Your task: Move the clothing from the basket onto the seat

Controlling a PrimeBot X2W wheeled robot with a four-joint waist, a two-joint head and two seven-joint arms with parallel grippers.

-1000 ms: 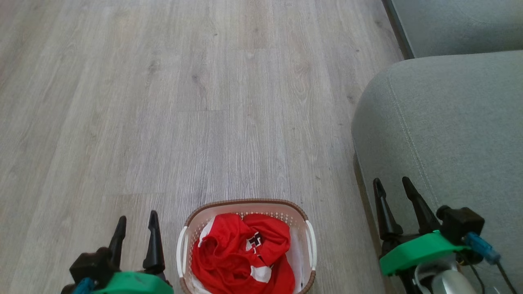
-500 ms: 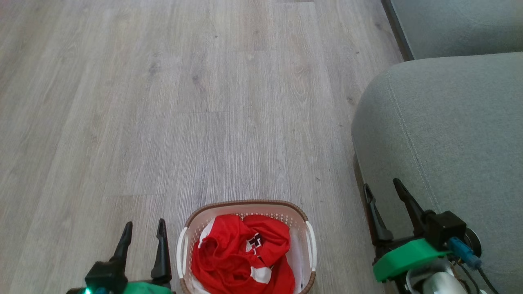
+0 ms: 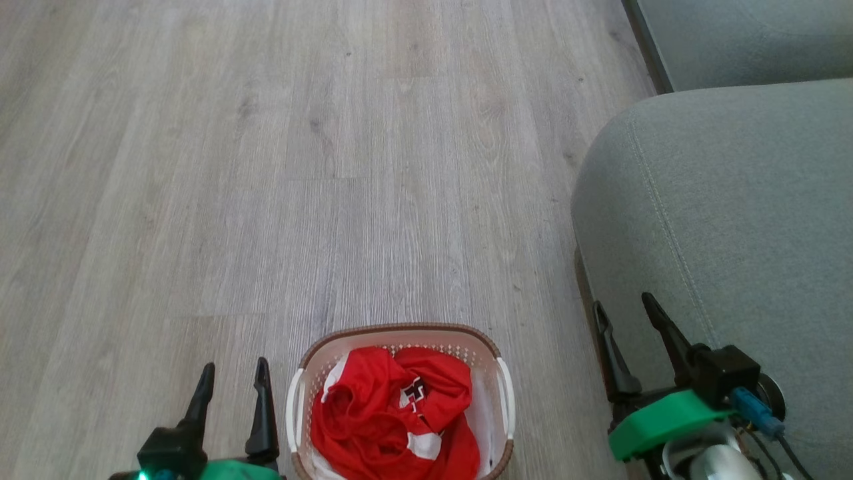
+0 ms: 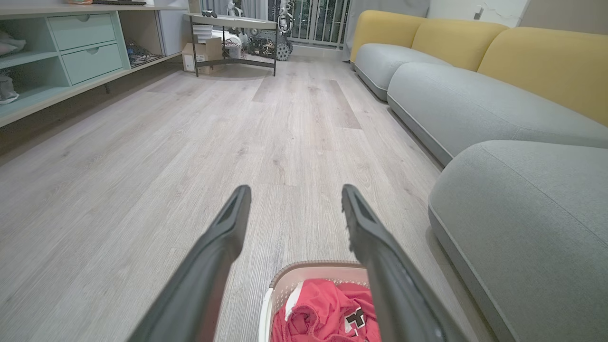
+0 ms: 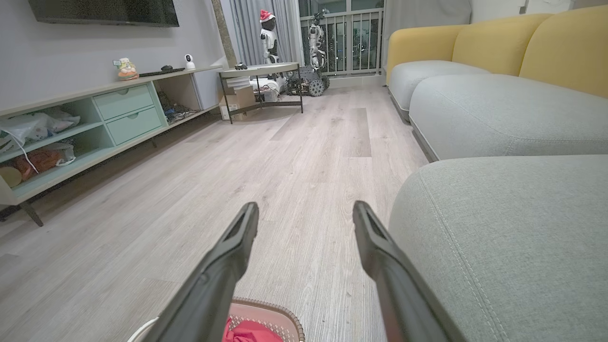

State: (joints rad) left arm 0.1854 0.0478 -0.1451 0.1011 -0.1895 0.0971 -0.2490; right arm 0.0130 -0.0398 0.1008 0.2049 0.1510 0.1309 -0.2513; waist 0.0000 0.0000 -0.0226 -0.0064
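Note:
The white basket with its brown rim stands on the wood floor at the bottom centre of the head view, heaped with red clothing showing white trim and black-and-white lettering. The basket and clothing also sit low in the left wrist view, and the basket rim low in the right wrist view. My left gripper is open just left of the basket, holding nothing. My right gripper is open between the basket and the grey-green seat, also holding nothing.
A second grey cushion lies beyond the seat, with yellow backrests behind. A pale green cabinet lines the far left wall, and a small black-framed table and robot figures stand at the room's far end. Wood floor stretches ahead.
Both grippers have dropped lower in the head view and the right one has shifted slightly left. The basket and clothing have stayed put.

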